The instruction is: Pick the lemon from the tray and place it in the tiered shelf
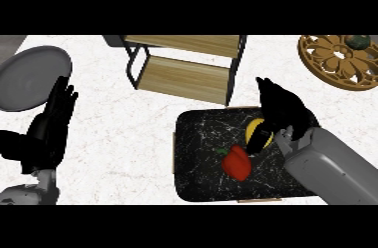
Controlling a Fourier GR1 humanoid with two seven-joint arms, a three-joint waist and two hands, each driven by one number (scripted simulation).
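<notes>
Right hand (286, 112) hovers over the tray's (199, 137) right edge, fingers straight, thumb apart. You find the lemon (255, 126) touching its thumb, just left of the palm. Left hand (53, 119) rests open, well apart.

you have the tray (198, 142) near and right, with the lemon (255, 126) and a pepper (237, 164) on it; the tiered shelf (184, 79) stands just behind it, a plate (33, 77) far left.
</notes>
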